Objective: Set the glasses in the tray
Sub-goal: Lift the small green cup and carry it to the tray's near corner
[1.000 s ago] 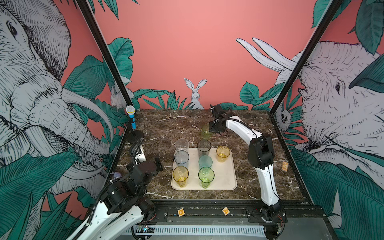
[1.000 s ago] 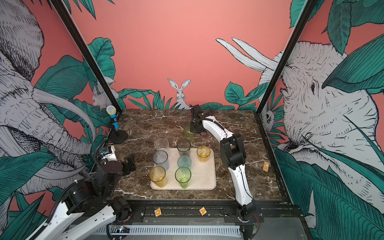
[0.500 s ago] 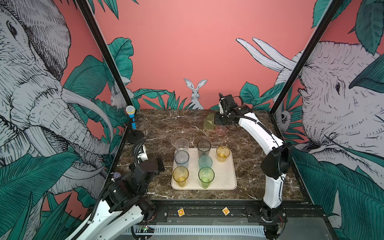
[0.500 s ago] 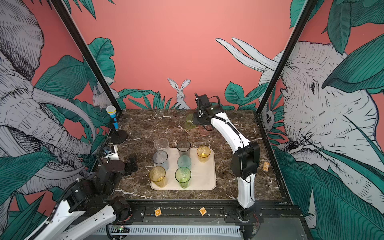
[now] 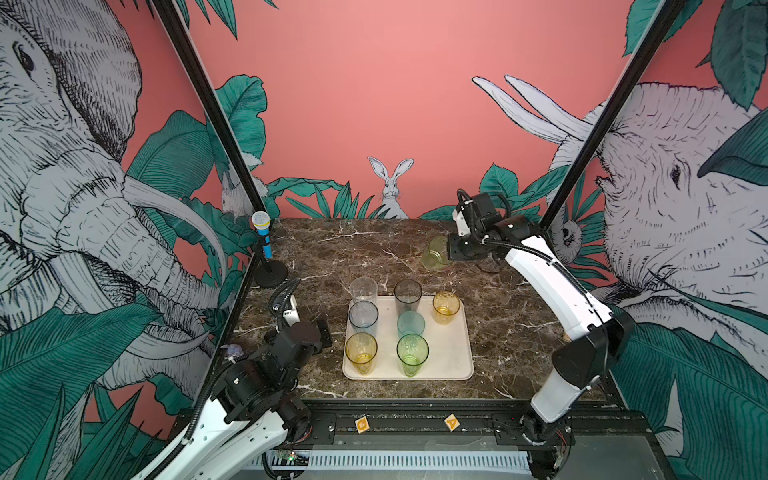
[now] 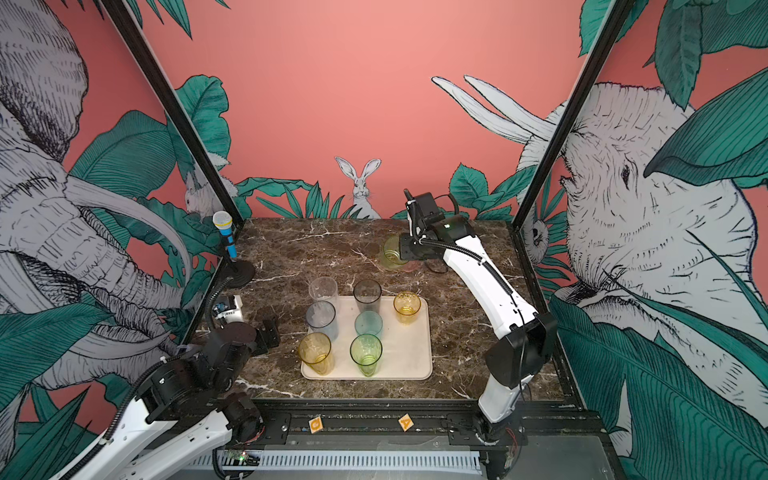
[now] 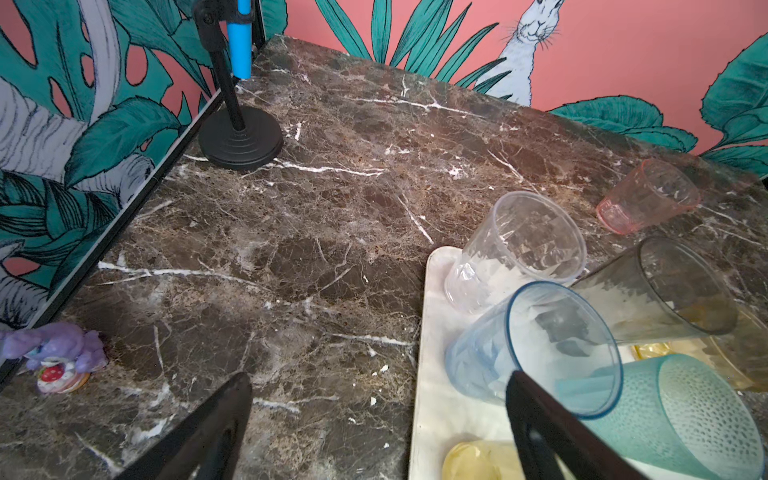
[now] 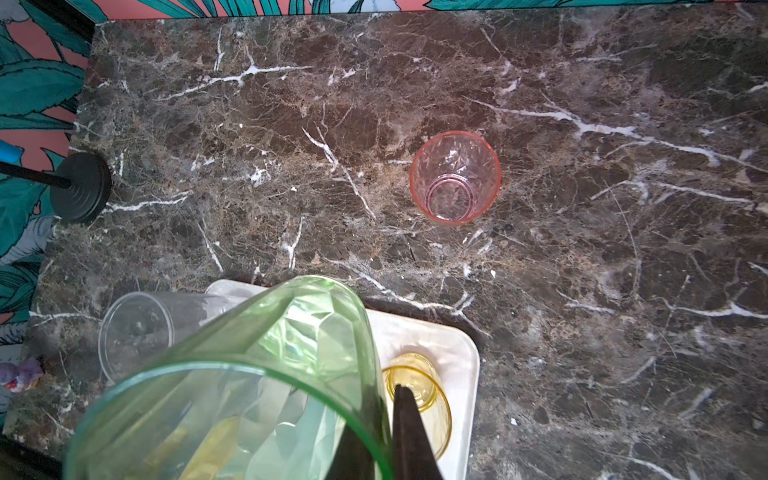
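Glossy, polished dark-brown marble look with white veins across the worktop. Smooth cream plastic with a soft sheen for the tray. Translucent, shiny plastic: facet-cut walls on the short green tumbler and the pink tumbler, also on the clear tumbler, blue-grey tumbler and smoky grey tumbler, frosted and finely dotted on the teal tumbler. Matt black, ribbed, on the microphone stand base. Matt black too on the fingers of the left claw; glossy white plastic shells along the right arm.
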`<state>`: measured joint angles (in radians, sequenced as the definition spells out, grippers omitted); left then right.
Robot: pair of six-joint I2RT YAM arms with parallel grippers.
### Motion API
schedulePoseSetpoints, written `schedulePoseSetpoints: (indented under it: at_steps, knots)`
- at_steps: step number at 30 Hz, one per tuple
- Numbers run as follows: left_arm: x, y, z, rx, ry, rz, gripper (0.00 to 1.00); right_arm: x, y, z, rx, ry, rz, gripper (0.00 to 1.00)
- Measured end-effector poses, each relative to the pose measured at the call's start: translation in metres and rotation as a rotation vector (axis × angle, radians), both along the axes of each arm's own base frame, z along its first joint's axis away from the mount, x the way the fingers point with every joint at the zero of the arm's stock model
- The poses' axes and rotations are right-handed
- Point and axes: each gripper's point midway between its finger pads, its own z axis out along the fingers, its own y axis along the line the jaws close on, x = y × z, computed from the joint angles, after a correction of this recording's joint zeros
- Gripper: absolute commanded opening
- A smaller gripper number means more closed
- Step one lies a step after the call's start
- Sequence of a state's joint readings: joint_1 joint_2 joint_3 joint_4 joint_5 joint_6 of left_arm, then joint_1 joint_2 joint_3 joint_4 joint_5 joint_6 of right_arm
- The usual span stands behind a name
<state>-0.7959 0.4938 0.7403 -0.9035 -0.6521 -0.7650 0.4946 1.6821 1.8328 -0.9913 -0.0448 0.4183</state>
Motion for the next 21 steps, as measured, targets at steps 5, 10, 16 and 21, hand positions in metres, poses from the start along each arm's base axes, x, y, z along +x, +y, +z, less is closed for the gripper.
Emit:
schedulePoseSetpoints:
  at_steps: [5,10,16,21]
  knots:
    - [-0.002,0.002,-0.001,-0.005,-0.003,0.001,0.96,-0.029,-0.019,0.011,-0.026,-0.008,0.013,0.02]
    - [-0.002,0.002,0.0,-0.004,-0.005,-0.001,0.97,-0.056,-0.036,0.018,-0.05,-0.015,0.02,0.03]
    - [0.0,0.002,-0.003,0.005,-0.01,0.004,0.97,-0.083,-0.057,0.013,-0.099,0.001,0.017,0.02]
    - [0.001,0.003,-0.009,0.019,-0.007,0.009,0.97,-0.104,-0.073,0.009,-0.137,0.008,0.017,0.02]
